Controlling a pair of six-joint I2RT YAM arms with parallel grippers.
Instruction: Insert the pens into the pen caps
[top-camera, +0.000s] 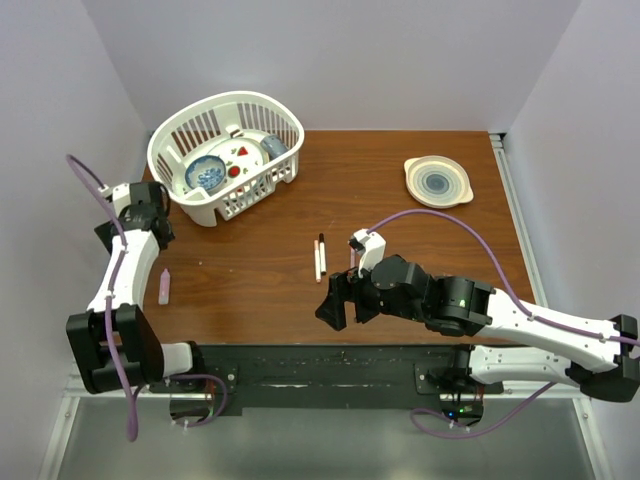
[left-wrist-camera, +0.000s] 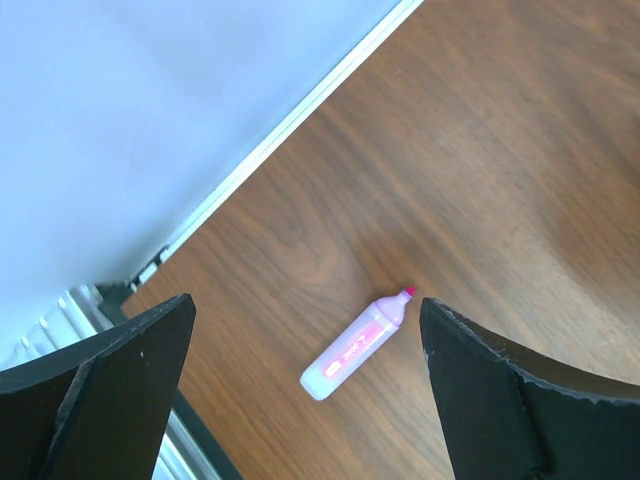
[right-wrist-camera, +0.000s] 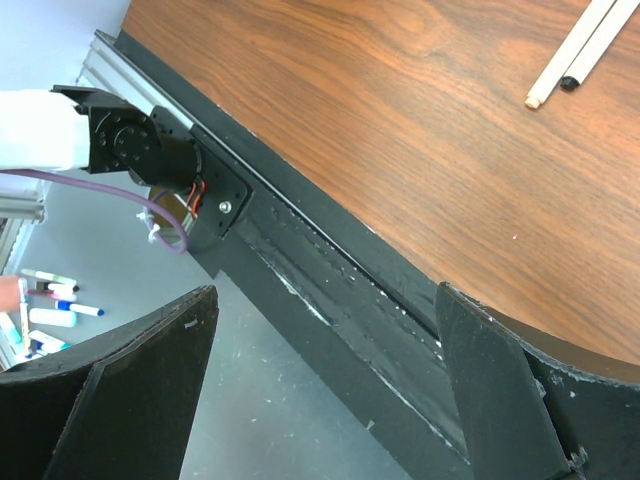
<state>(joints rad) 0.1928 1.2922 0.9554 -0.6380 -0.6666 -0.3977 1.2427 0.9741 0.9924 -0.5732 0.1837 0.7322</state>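
A short lilac pen (top-camera: 163, 287) with a bare pink tip lies on the wooden table near the left edge. In the left wrist view the lilac pen (left-wrist-camera: 358, 345) lies below and between my open left fingers. My left gripper (top-camera: 152, 228) hangs open and empty above the pen. Two slim pens (top-camera: 319, 258), one white and one with a dark end, lie side by side at mid-table; their ends show in the right wrist view (right-wrist-camera: 560, 75). A small pinkish piece (top-camera: 352, 258) lies beside my right wrist. My right gripper (top-camera: 345, 303) is open and empty over the table's front edge (right-wrist-camera: 330, 260).
A white basket (top-camera: 280, 120) holding dishes and small red pieces stands at the back left. A pale plate (top-camera: 437, 182) sits at the back right. A black rail (top-camera: 330, 365) runs along the near edge. Walls close in left, right and behind.
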